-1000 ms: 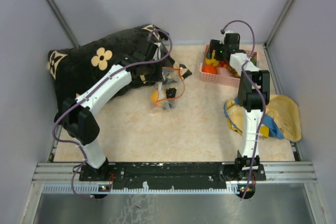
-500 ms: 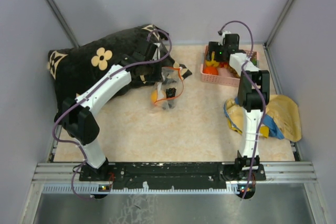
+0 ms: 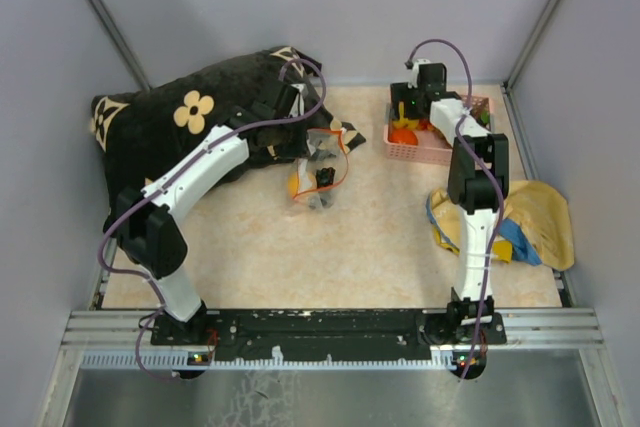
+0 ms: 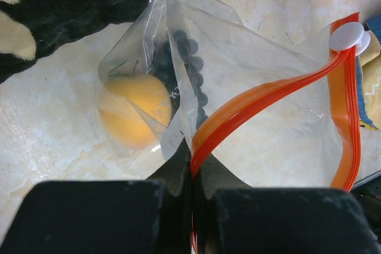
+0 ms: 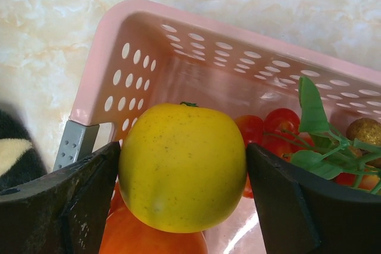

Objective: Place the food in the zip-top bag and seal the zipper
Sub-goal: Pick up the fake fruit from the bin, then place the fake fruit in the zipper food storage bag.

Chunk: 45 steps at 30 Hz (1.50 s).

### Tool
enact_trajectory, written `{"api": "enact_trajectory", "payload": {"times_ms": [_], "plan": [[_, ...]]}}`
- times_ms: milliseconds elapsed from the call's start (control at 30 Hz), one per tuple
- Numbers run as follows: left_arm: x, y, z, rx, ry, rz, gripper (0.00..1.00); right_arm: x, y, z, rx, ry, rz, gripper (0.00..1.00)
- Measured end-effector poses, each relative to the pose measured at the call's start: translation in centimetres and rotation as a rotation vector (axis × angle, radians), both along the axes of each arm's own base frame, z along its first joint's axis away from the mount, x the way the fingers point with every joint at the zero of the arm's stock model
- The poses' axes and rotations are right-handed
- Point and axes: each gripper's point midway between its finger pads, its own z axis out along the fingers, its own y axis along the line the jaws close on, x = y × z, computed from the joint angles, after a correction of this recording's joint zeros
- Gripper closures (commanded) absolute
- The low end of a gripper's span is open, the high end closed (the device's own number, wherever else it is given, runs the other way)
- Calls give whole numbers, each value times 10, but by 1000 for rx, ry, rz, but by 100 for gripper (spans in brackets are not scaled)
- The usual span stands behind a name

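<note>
The zip-top bag (image 4: pixel 262 81) lies open on the table, seen in the top view (image 3: pixel 322 169) beside the black cushion. An orange round fruit (image 4: pixel 132 111) and a bunch of dark small balls (image 4: pixel 186 66) sit inside it. My left gripper (image 4: pixel 193 168) is shut on the orange-red zipper (image 4: pixel 268 92) near one end; the white slider (image 4: pixel 348 37) is at the far end. My right gripper (image 5: pixel 183 159) hangs open in the pink basket (image 5: pixel 119 34). Its fingers closely flank a yellow fruit (image 5: pixel 178 188), which rests on an orange fruit (image 5: pixel 149 239).
Red cherries (image 5: pixel 280 124), green leaves (image 5: pixel 312 111) and a tan ball (image 5: pixel 364 130) also lie in the basket (image 3: pixel 440 152). A black flowered cushion (image 3: pixel 170 122) fills the back left. A yellow-and-blue cloth (image 3: pixel 530 222) lies at the right.
My right gripper has shifted a little left over the basket. The left arm and the bag have not moved.
</note>
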Motion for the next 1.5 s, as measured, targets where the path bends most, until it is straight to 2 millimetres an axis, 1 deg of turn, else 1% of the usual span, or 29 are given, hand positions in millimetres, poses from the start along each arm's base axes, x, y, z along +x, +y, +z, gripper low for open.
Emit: {"api": "enact_trajectory", "payload": {"times_ms": [133, 333, 433, 567, 667, 733, 933, 1167, 1233, 1300, 1500], "plan": [[-2, 2, 1, -1, -3, 0, 100, -1, -1, 0, -9, 4, 0, 27], [-3, 3, 5, -5, -15, -3, 100, -3, -1, 1, -5, 8, -3, 35], [-4, 3, 6, -2, -19, -8, 100, -10, -2, 2, 1, 20, -10, 37], [-3, 3, 6, 2, -24, -15, 100, -25, -5, 5, -1, 41, -28, 38], [-2, 3, 6, 2, -31, -20, 100, -37, -10, 15, -12, 35, -51, 38], [-2, 3, 7, 4, -35, -26, 100, -42, -13, 25, -19, 19, -64, 38], [-2, 2, 7, 7, -40, -42, 100, -51, -23, 67, -37, -72, -103, 39], [-4, 0, 7, 1, -38, -63, 100, -71, -26, 106, -32, -145, -121, 39], [-5, -1, 7, -3, -36, -72, 100, -80, -23, 118, -28, -162, -112, 39], [-6, -2, 7, -6, -35, -78, 100, -89, -15, 133, -21, -189, -96, 39], [-7, -3, 8, -13, -31, -91, 100, -120, 23, 191, 38, -298, -18, 39]]}}
